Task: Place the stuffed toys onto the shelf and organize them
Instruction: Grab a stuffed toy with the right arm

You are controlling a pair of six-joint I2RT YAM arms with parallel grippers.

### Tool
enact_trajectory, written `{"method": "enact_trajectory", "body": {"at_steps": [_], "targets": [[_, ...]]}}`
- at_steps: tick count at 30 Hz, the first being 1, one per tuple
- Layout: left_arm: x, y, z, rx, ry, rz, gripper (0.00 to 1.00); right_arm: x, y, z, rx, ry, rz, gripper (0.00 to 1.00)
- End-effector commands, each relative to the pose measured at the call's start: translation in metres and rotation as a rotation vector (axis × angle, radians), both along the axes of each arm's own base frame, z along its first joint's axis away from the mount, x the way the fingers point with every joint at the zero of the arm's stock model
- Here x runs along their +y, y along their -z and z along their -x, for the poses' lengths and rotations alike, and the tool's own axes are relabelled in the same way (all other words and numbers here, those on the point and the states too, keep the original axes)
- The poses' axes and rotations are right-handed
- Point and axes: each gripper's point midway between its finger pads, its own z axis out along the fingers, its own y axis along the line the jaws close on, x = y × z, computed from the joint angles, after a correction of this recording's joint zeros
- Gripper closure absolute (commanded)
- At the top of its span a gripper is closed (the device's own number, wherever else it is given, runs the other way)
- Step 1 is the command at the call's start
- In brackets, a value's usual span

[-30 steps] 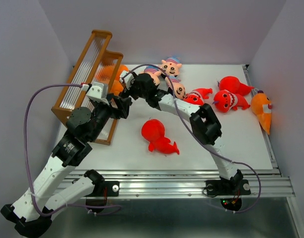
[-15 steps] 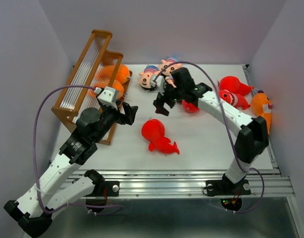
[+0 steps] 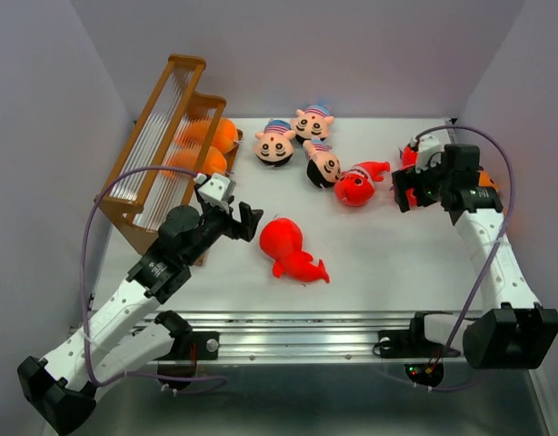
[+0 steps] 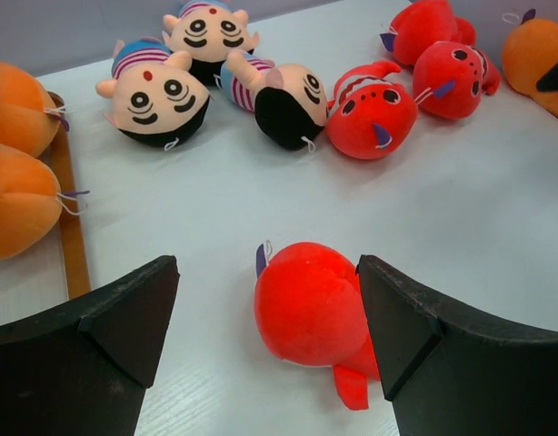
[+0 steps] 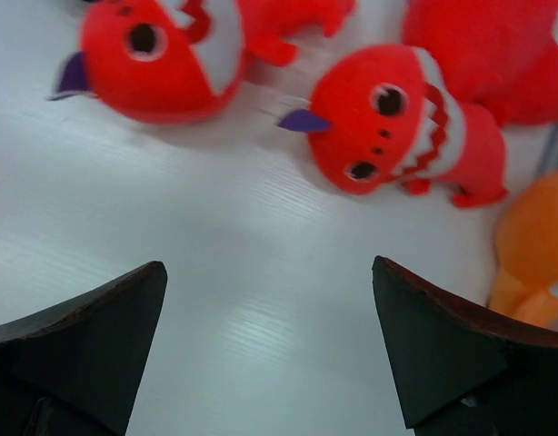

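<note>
Shelf [image 3: 156, 127] space along the left edge of the desk [image 3: 397, 263], up into its far left corner, already carries two orange toys [image 3: 215, 136] side by side on the lower tier. Three doll heads [image 3: 275, 145] lie grouped near the middle of the far edge, with a white-faced red toy [image 3: 356, 184] just beside the nearest one. Your left end effector [image 3: 249, 222] has its fingers spread wide and grips nothing; a plain red toy [image 4: 311, 309] lies on the desk near the middle, framed between those fingers in your wrist view. Your right end effector [image 5: 268, 272] is over the far right corner, fully parted and empty, with a zigzag-mouthed red toy [image 5: 402, 127] lying ahead of it and another orange toy [image 5: 533, 245] at the right edge.
</note>
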Motion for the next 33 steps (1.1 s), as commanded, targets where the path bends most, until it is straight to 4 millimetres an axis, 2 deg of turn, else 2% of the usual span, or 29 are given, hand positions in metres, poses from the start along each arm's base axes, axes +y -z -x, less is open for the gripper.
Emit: {"method": "enact_trajectory", "body": {"at_steps": [1, 2, 3, 6, 7, 8, 9, 11, 14, 15, 16, 22, 33], "targets": [[-0.009, -0.01, 0.001, -0.049, 0.053, 0.026, 0.09, -0.077, 0.003, -0.01, 0.0, 0.295, 0.059, 0.0], [-0.009, -0.008, 0.003, -0.042, 0.058, 0.023, 0.09, -0.089, 0.004, -0.013, -0.003, 0.335, 0.056, 0.0], [-0.008, -0.001, 0.004, -0.027, 0.059, 0.014, 0.09, -0.113, 0.005, -0.013, 0.002, 0.419, 0.065, 0.0], [-0.003, 0.009, 0.004, -0.011, 0.036, -0.012, 0.09, -0.159, 0.009, -0.031, -0.015, 0.594, 0.093, 0.0], [-0.002, 0.009, 0.003, -0.012, 0.028, -0.012, 0.09, -0.169, 0.012, -0.033, -0.006, 0.638, 0.102, 0.0], [-0.001, 0.007, 0.003, -0.012, 0.024, -0.013, 0.09, -0.175, 0.026, -0.039, 0.032, 0.667, 0.113, 0.0], [0.004, 0.009, 0.0, -0.007, -0.008, -0.025, 0.09, -0.186, 0.023, -0.043, 0.028, 0.711, 0.117, 0.0], [0.009, 0.008, -0.001, -0.008, -0.032, -0.028, 0.09, -0.198, 0.027, -0.05, 0.023, 0.745, 0.136, 0.0], [0.012, 0.006, -0.002, -0.016, -0.049, -0.028, 0.09, -0.212, 0.022, -0.061, -0.021, 0.788, 0.179, 0.0], [0.012, 0.006, -0.001, -0.019, -0.049, -0.026, 0.09, -0.215, 0.029, -0.065, -0.006, 0.791, 0.185, 0.0], [0.012, 0.005, -0.001, -0.02, -0.047, -0.025, 0.09, -0.221, 0.024, -0.07, -0.019, 0.81, 0.185, 0.0], [0.012, 0.004, -0.001, -0.022, -0.047, -0.025, 0.09, -0.251, 0.029, -0.085, -0.004, 0.904, 0.238, 0.0], [0.01, 0.006, 0.0, -0.028, -0.031, -0.03, 0.09, -0.278, 0.05, -0.104, 0.036, 0.946, 0.331, 0.02]]}}
